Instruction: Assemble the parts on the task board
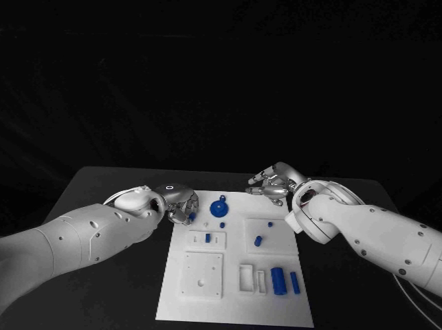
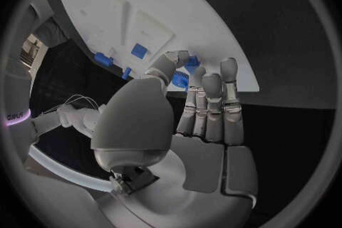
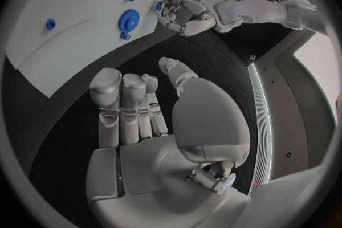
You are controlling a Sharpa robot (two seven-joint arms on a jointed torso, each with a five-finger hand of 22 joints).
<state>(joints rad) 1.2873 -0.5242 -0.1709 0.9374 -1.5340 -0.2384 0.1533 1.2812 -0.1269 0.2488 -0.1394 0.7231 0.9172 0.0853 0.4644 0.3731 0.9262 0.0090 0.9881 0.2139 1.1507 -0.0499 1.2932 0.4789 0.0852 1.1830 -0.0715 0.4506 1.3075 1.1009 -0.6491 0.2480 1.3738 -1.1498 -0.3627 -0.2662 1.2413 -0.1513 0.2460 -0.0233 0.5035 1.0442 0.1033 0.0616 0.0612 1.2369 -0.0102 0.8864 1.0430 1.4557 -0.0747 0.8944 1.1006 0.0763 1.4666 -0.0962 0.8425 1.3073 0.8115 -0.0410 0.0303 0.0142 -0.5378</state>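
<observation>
While the white task board (image 1: pixel 236 275) lies in the middle of the black table (image 1: pixel 112 182), both hands sit at its far end, one at each far corner. The left hand (image 1: pixel 176 201) hovers at the board's far left corner, fingers curled downward near a small blue part at the edge; whether it pinches that part I cannot tell. In the left wrist view its fingers (image 2: pixel 211 104) stand side by side, thumb bent toward them, with blue pieces just beyond the fingertips. The right hand (image 1: pixel 272 185) rests over bare table beside the far right corner, fingers loosely curled and holding nothing, as the right wrist view shows (image 3: pixel 153 119).

Between the hands, on the board, lies a round blue disc (image 1: pixel 218 207) with a small knob at its rim. Nearer the robot sit a small blue block (image 1: pixel 207 238) in a raised square, a blue peg (image 1: pixel 258 241), and two blue cylinders (image 1: pixel 278 281) lying side by side near the board's right edge. Nothing lies between the right hand and the disc.
</observation>
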